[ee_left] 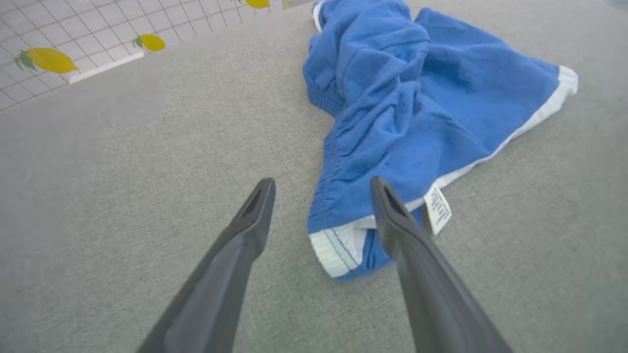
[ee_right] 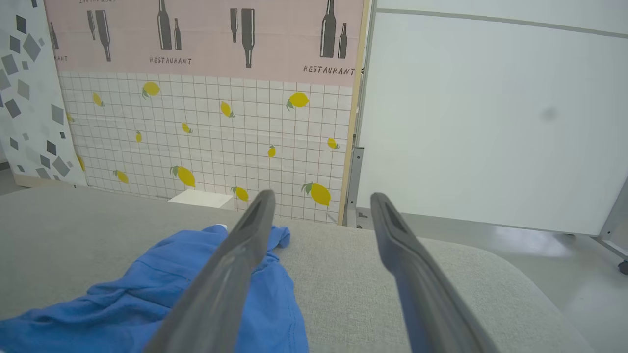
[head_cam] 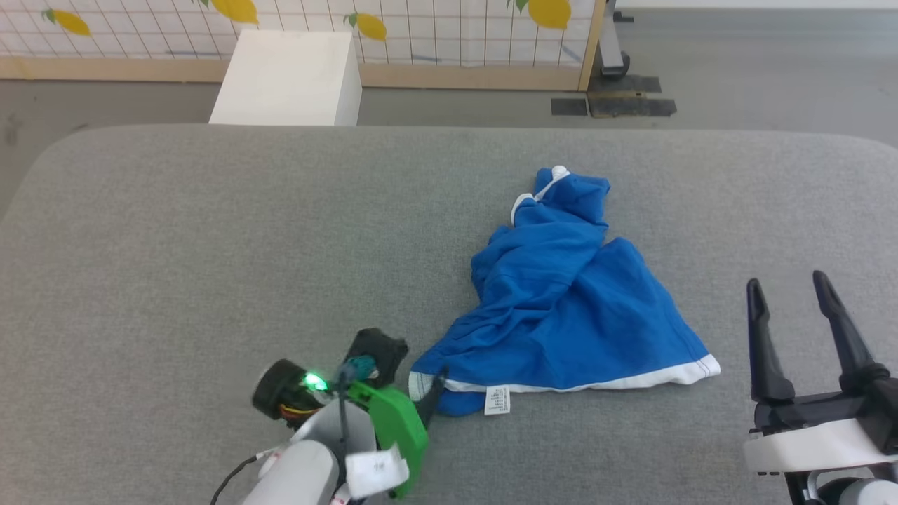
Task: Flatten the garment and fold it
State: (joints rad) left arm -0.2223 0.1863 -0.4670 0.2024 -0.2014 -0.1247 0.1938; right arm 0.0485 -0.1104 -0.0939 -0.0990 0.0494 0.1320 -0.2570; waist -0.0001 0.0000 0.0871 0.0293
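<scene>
Crumpled blue garment (head_cam: 561,308) lies right of centre on grey desk (head_cam: 175,245), white tag (head_cam: 497,400) at near hem. Left gripper (ee_left: 321,182) released, fingers spread at hem corner. Right gripper (head_cam: 787,280) released, empty, well apart at right.

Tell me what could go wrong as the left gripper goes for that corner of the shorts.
1. The blue shorts lie bunched in folds, so the open left gripper may pinch several layers at the white hem corner and drag the heap.
2. It might catch only the white tag.
3. The open right gripper stands apart, so nothing anchors the cloth.
</scene>
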